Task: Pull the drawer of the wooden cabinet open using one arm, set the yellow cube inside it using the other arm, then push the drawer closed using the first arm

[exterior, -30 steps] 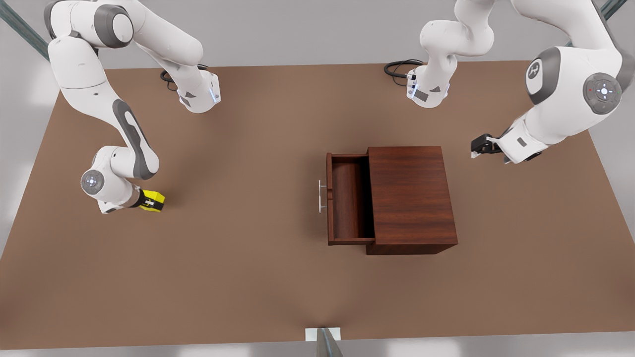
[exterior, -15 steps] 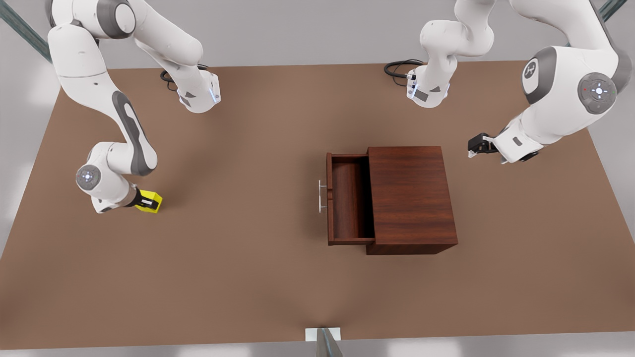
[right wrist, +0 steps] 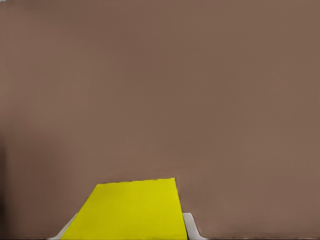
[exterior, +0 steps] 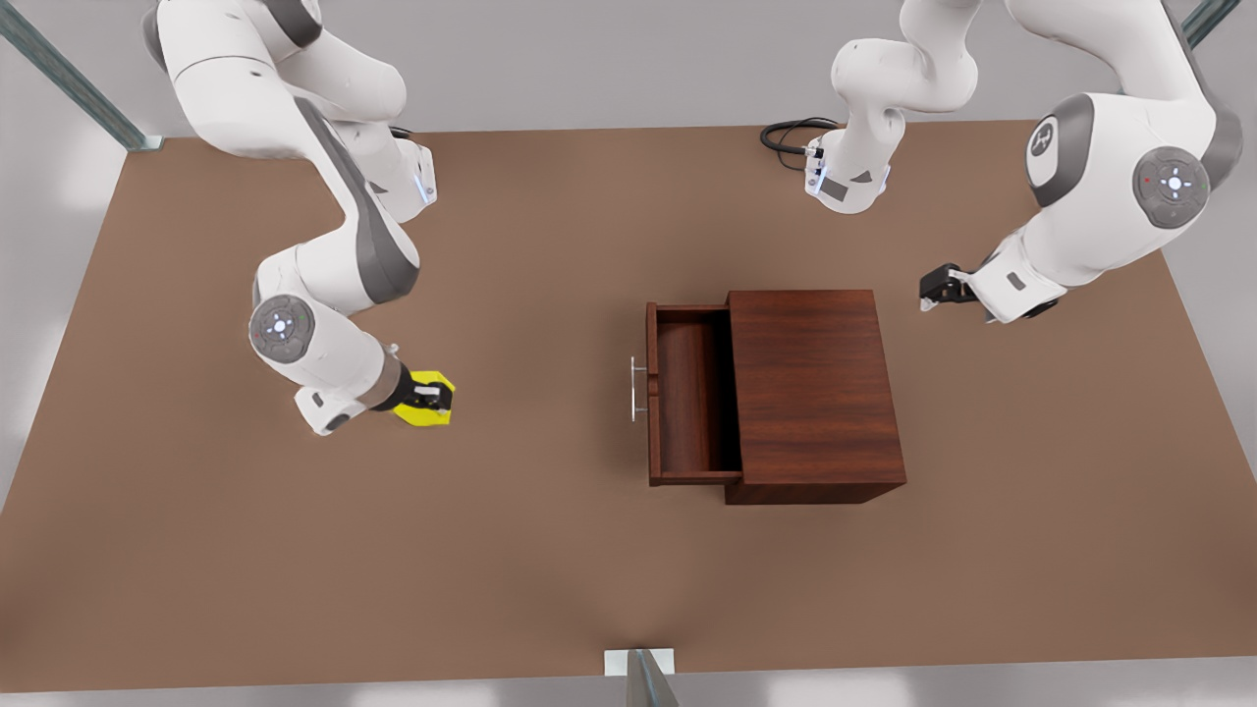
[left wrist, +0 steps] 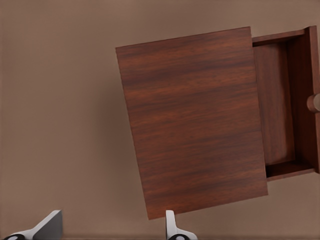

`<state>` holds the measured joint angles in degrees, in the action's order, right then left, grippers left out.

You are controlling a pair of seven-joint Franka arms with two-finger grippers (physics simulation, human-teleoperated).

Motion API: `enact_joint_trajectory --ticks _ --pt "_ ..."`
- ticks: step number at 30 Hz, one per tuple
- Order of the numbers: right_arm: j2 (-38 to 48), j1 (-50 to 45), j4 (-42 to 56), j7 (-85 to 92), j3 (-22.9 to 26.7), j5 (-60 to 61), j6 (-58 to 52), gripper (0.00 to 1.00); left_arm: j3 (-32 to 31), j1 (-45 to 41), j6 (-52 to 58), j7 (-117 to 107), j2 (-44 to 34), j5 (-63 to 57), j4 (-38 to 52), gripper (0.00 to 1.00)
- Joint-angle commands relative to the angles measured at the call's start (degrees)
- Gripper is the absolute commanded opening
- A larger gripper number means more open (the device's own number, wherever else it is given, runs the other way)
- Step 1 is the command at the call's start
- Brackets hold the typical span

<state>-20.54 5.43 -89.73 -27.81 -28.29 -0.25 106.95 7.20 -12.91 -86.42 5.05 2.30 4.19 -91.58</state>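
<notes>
The right gripper (exterior: 432, 399), left of centre in the front view, has its jaws clamped on the yellow cube (exterior: 424, 410), whose flat yellow face is cut off at the right wrist view's lower edge (right wrist: 127, 210). The left gripper (exterior: 931, 295), at the upper right, hangs with jaws spread wide around nothing beside the wooden cabinet (exterior: 813, 388). The grained drawer (exterior: 687, 393) stands pulled out, its silver handle (exterior: 635, 388) thin.

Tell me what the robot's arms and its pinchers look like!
Both arms are smooth, rounded white tubes with grey joint bands and round grey caps. Black cables curl at their bases. The right gripper and left gripper are black in the front view, with pale fingertips in the wrist views.
</notes>
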Motion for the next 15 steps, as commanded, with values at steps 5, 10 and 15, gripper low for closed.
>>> enact_joint_trajectory --ticks 5,10,15 --pt "-12.32 -12.72 20.03 -57.53 0.42 0.96 -16.24 0.64 0.71 1.58 1.51 -1.01 -0.19 0.03 -0.27 1.0" --pt "-19.97 -22.65 29.61 -70.89 2.71 0.87 -12.83 0.64 0.71 1.4 2.57 -1.01 0.25 0.29 -0.7 1.0" --pt "-25.24 -29.16 35.06 -77.4 4.56 0.87 -5.0 0.64 0.71 1.4 1.25 -1.01 0.6 0.29 -1.06 1.0"
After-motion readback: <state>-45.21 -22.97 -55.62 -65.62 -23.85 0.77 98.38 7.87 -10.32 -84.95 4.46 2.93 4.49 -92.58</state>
